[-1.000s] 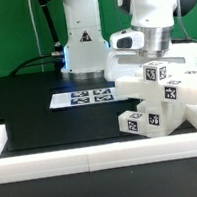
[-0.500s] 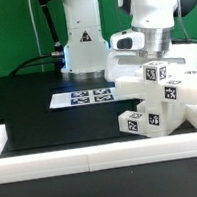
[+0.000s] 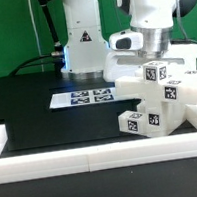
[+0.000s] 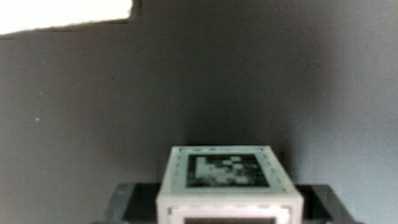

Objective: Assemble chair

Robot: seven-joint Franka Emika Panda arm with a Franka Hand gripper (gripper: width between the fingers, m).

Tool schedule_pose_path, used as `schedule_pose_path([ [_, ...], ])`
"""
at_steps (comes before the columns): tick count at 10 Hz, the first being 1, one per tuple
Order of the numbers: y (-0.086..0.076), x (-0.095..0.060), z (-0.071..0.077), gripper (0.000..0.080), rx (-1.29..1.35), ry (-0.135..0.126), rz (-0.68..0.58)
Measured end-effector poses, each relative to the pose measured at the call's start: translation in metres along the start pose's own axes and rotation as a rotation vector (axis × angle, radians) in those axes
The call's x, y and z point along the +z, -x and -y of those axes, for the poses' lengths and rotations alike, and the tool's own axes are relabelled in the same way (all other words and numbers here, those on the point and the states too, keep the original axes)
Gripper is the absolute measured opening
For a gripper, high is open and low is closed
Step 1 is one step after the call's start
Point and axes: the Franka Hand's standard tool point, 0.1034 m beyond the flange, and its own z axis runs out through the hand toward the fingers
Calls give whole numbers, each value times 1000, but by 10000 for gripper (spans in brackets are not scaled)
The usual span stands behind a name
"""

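Observation:
The chair [image 3: 153,104] is a cluster of white blocky parts with black-and-white tags, standing at the exterior view's right by the front rail. My gripper [image 3: 155,65] reaches straight down behind its topmost tagged block [image 3: 156,75], and the fingertips are hidden there. In the wrist view a white tagged block [image 4: 224,172] sits between my two dark fingers [image 4: 139,196], which press against both of its sides. My gripper [image 4: 226,203] is shut on this block. Black table surface lies beyond it.
The marker board [image 3: 81,97] lies flat on the black table [image 3: 27,106] behind the chair. White border rails [image 3: 85,161] run along the front and both sides. The arm's white base [image 3: 79,43] stands at the back. A white patch [image 4: 63,12] shows in the wrist view's corner.

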Motion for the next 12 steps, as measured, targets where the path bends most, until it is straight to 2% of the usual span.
schedule_pose_path([
  [2,-3,-14,-6,280,10,-18,14],
  [4,-7,-39,-15,281,34,-54,21],
  [6,-9,-63,-11,281,43,-78,21],
  [9,-8,-93,-10,281,66,-129,40],
  [11,-11,-110,-7,281,62,-140,47],
  [12,-18,-118,-6,281,59,-143,57],
])
